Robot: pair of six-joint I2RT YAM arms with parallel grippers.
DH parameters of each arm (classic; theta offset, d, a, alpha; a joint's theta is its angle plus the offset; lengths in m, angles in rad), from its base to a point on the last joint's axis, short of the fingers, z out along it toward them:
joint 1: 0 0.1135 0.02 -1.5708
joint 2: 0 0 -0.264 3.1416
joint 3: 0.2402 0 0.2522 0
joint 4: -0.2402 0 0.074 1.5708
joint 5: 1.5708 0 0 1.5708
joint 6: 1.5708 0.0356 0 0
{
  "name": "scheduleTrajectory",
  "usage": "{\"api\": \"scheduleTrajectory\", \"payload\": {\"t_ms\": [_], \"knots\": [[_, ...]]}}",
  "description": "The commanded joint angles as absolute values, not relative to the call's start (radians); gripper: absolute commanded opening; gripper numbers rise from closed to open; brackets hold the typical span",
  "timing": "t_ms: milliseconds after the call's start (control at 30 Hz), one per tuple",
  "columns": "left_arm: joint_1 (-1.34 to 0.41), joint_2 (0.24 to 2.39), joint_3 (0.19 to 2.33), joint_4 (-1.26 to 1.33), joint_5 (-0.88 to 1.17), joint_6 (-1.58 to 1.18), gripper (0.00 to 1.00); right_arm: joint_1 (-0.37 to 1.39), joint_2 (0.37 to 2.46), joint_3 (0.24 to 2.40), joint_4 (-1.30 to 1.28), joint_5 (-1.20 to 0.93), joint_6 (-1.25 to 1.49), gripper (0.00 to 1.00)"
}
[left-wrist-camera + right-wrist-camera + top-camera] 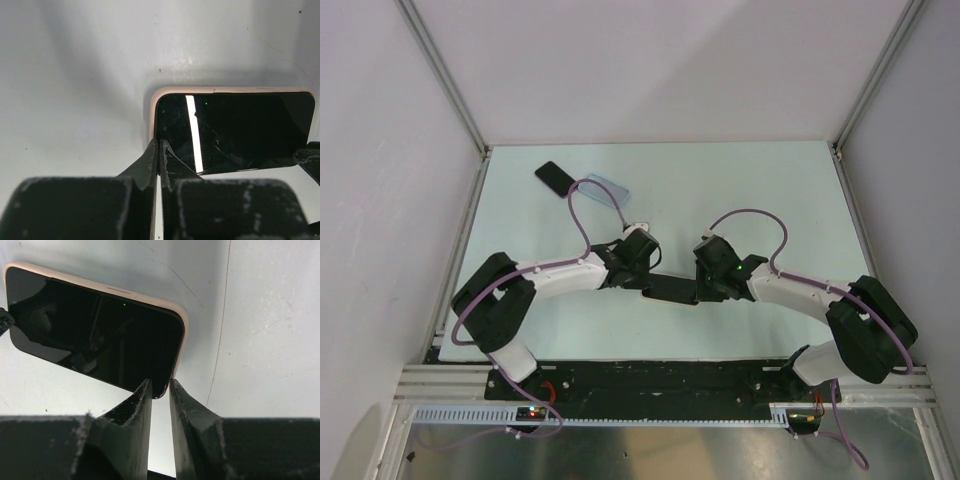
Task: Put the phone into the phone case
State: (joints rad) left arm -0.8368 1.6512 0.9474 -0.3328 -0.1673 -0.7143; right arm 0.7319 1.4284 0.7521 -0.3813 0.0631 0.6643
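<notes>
The phone (670,288) is a black slab with a pale pink rim, lying between my two grippers at the middle of the table. In the left wrist view the phone (235,130) fills the right half. My left gripper (160,144) is shut, its tips at the phone's left edge. In the right wrist view the phone (95,330) lies at the upper left. My right gripper (160,385) is slightly open at the phone's near right corner. The light blue phone case (605,188) lies at the far left, apart from both grippers.
A second flat black slab (554,177) lies beside the case at the far left. White walls and metal frame posts (445,80) close in the table on three sides. The left arm's purple cable (578,215) loops over the table near the case.
</notes>
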Motion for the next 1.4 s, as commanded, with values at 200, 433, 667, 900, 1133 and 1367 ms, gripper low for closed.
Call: {"api": "scheduleTrajectory", "payload": {"t_ms": [200,433,667,900,1133,1367], "knots": [[-0.855,1.716,0.964,-0.341,-0.146,-0.725,0.0,0.751,1.466,0.732,-0.339,0.054,0.69,0.16],[-0.863,1.764,0.951,-0.341,-0.135,-0.749,0.0,0.777,1.501,0.731,-0.334,0.061,0.697,0.12],[-0.874,1.806,0.947,-0.338,-0.131,-0.765,0.0,0.813,1.553,0.721,-0.311,0.059,0.72,0.1],[-0.877,1.844,0.949,-0.332,-0.121,-0.771,0.0,0.853,1.571,0.651,-0.254,0.051,0.777,0.07],[-0.88,1.867,0.967,-0.33,-0.109,-0.768,0.0,0.878,1.612,0.591,-0.175,0.024,0.825,0.05],[-0.863,1.814,1.015,-0.347,-0.116,-0.744,0.0,0.86,1.487,0.612,-0.212,0.026,0.817,0.1]]}}
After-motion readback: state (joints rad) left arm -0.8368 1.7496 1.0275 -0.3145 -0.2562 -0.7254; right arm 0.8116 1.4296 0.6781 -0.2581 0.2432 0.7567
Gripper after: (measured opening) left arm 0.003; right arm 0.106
